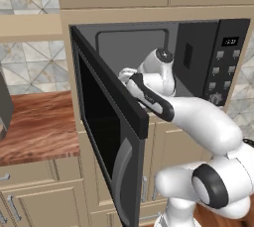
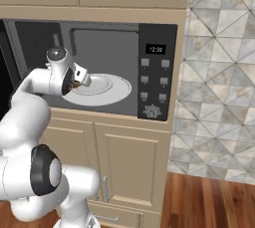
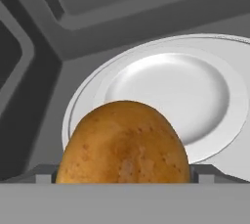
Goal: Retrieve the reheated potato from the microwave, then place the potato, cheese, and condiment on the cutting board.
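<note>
Hand view showed one potato (image 3: 124,145) right up close, golden-brown and round. It sat between the two dark fingers (image 3: 45,174), whose tips poked out on each side of it, so the fingers were closed on the potato. Behind it lay one white plate (image 3: 215,135) on the white round turntable inside the microwave (image 3: 44,37). The plate had nothing on it. The potato was held up over the near edge of the plate.

From the right base view, the gripper (image 2: 77,81) was inside the one microwave (image 2: 157,77), at the left side of the plate (image 2: 107,90). A small bit of brown showed at the gripper. The microwave had one little display and grey buttons on its right side.

From the left base view, the one microwave door (image 1: 106,132) stood swung wide open toward the camera. The white arm reached past it into the box (image 1: 218,57). To the left there was a brown wooden surface (image 1: 37,127), with a dark thing at its left edge that was cut off.

Tan cabinets sat above and below the microwave. The wall (image 2: 219,72) had grey and cream tiles in a diamond pattern. The floor (image 2: 214,202) was reddish-brown wood.
</note>
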Controlling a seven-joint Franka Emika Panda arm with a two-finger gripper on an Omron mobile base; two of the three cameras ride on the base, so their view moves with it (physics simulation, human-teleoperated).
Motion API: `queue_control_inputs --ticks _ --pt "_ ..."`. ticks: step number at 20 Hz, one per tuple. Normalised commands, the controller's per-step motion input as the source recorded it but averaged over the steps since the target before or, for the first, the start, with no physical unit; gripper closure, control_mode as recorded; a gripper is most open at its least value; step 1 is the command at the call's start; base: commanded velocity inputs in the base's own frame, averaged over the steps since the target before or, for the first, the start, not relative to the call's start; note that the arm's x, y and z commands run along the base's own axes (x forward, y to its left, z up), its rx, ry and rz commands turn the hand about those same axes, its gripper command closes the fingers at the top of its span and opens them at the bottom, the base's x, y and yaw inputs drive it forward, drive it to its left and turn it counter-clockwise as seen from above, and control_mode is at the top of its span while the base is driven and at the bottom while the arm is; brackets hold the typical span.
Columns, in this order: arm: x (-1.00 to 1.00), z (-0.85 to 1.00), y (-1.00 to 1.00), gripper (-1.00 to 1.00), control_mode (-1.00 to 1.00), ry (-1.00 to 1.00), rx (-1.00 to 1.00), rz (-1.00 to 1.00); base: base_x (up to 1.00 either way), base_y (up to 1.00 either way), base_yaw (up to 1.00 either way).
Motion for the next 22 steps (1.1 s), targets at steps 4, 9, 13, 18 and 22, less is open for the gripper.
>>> queue_control_inputs --ticks 4,9,13,18,22 --pt "-0.75 0.40 -0.04 1.00 -1.00 0.10 -0.01 0.00 0.00 0.00 0.00" --pt "-0.51 0.15 0.00 1.00 -1.00 0.11 -0.04 0.06 0.00 0.00 0.00" --pt "-0.59 0.11 -0.02 1.00 -1.00 0.07 -0.04 0.04 0.00 0.00 0.00" --pt "-0.62 0.04 -0.18 1.00 -1.00 0.01 -0.04 0.07 0.00 0.00 0.00" --pt "-0.58 0.00 -0.33 1.00 -1.00 0.00 -0.05 0.08 0.00 0.00 0.00"
